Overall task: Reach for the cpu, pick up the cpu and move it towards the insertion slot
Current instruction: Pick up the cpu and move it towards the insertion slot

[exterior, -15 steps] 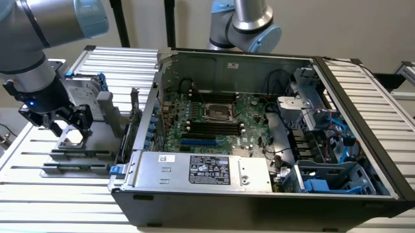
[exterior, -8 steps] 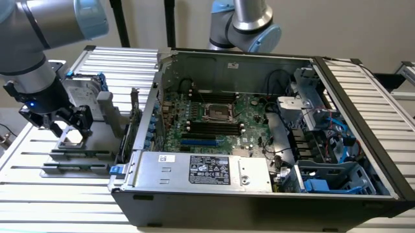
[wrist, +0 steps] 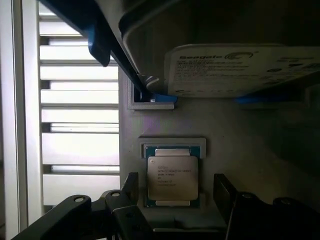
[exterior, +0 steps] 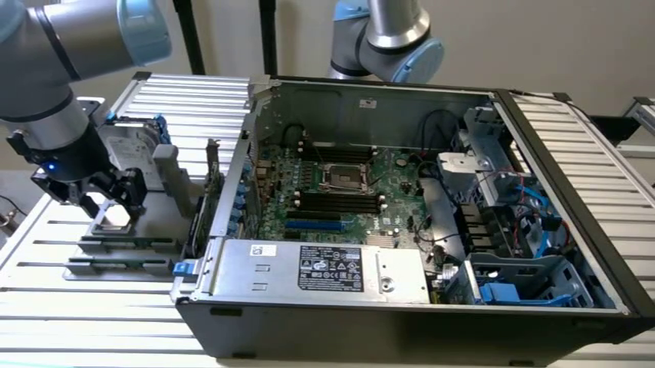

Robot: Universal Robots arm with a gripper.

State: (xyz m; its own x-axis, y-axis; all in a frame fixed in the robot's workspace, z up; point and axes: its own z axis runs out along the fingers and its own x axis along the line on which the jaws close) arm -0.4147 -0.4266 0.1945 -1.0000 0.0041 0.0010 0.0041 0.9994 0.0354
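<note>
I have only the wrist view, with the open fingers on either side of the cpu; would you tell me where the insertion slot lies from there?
Observer: The insertion slot sits on the motherboard inside the open computer case, to the exterior view's right of the gripper.
Operator: Thank you. Is the gripper itself over the case?
Observer: No. The gripper, low over the cpu, stands outside the case, above a grey tray on the slatted table.
Operator: Does anything lie on the slot?
Observer: I see nothing on it: its dark centre shows inside a silver frame.
Operator: What is next to it?
Observer: Long black memory slots run alongside it.
</note>
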